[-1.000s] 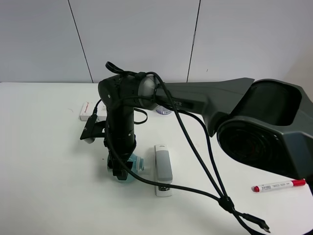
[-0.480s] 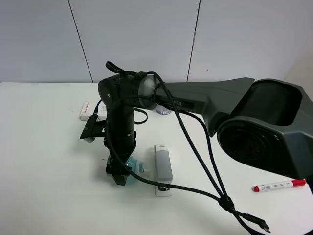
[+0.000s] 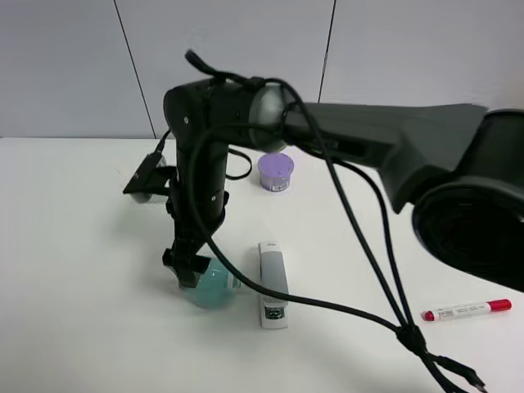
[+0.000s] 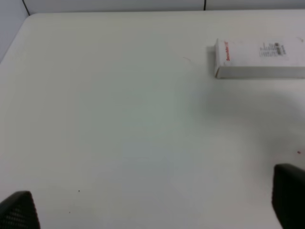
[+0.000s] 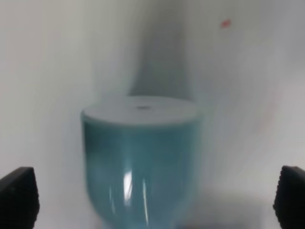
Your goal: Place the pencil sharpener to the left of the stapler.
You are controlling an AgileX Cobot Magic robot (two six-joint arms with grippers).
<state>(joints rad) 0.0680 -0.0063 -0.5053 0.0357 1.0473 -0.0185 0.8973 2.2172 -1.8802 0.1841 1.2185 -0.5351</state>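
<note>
Shows the pencil sharpener (image 3: 211,288) resting on the desk (image 3: 82,286) just at nine o'clock of the stapler (image 3: 273,282), with the right hand (image 3: 188,272) spread wide over it, clamping nothing, likely because placement is done.

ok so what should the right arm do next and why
Probably raise the right gripper straight up and away. The pencil sharpener stands on the table just left of the stapler, apart from it. The right wrist view shows the gripper open, fingertips well clear of its sides, so the placing looks done. A straight lift should avoid knocking it.
</note>
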